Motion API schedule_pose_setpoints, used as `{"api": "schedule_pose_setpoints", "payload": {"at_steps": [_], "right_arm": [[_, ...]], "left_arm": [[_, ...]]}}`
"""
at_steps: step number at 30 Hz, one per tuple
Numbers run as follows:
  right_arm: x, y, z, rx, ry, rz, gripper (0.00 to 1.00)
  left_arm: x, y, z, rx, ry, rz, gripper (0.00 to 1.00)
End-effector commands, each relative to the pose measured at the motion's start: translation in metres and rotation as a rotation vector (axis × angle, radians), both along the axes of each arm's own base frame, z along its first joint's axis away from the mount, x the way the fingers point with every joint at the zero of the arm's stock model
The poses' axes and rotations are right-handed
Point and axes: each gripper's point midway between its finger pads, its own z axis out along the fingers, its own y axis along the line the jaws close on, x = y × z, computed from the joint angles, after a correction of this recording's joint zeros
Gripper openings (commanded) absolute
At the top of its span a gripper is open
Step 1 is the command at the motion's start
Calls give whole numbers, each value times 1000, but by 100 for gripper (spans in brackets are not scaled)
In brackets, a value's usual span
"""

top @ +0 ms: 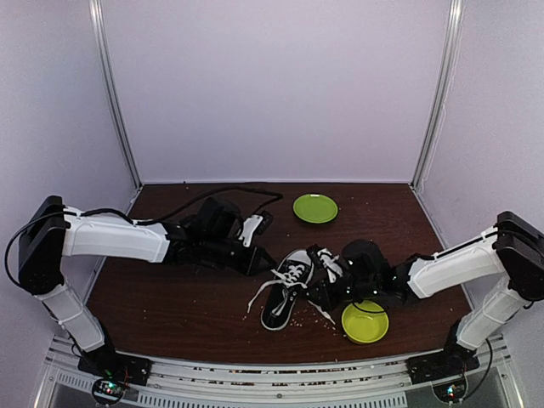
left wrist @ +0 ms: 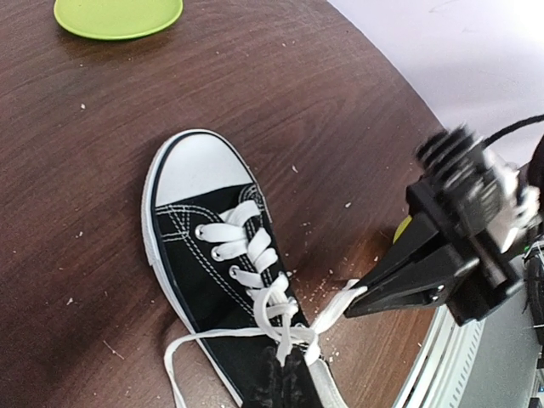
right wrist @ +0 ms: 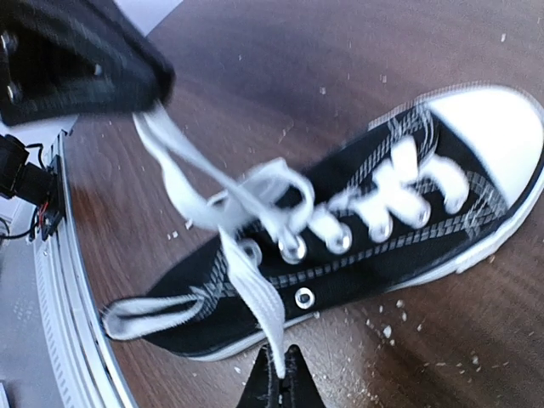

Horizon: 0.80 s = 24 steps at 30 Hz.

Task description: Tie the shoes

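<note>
Dark brown wooden table (top: 170, 297) under me, dusted with pale crumbs (left wrist: 330, 274). The black sneaker (top: 286, 293) sits mid-table on its sole, one white lace (left wrist: 169, 361) trailing onto the wood. Far green plate (top: 315, 208) sits at the back, near green bowl (top: 365, 323) just right of the sneaker.

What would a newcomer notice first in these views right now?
The black canvas low-top sneaker with a white toe cap lies mid-table between the two arms, its long white laces trailing loose. The right gripper has its jaws pinched on one strand. A round lime-green plate sits at the far side, and a green bowl by the right arm.
</note>
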Motion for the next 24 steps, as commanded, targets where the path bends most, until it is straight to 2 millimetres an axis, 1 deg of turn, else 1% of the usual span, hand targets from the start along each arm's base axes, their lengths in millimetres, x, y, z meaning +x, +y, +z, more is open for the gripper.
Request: {"api": "schedule_pose_setpoints", "payload": {"at_steps": [1, 7, 8, 11, 15, 18, 20, 23, 24], "right_arm": [[20, -2, 16, -75, -31, -63, 0], [36, 9, 21, -133, -21, -85, 0], [37, 9, 19, -147, -13, -94, 0], [41, 13, 24, -141, -10, -99, 0], [39, 18, 25, -130, 6, -83, 0], [35, 21, 22, -118, 28, -68, 0], [29, 23, 17, -112, 46, -59, 0], [23, 22, 11, -110, 60, -54, 0], [21, 23, 10, -109, 64, -54, 0]], "left_arm": [[0, -13, 15, -39, -63, -20, 0], [-11, -21, 19, -47, -90, -42, 0], [-12, -21, 19, -51, -92, -40, 0], [-18, -24, 20, -81, -93, -40, 0], [-27, -32, 21, -95, -93, -73, 0], [-42, -40, 11, -71, -75, -136, 0], [-55, -42, 2, -37, -71, -177, 0], [-70, -39, -7, 9, -66, -222, 8], [-72, -36, -5, 13, -69, -224, 12]]}}
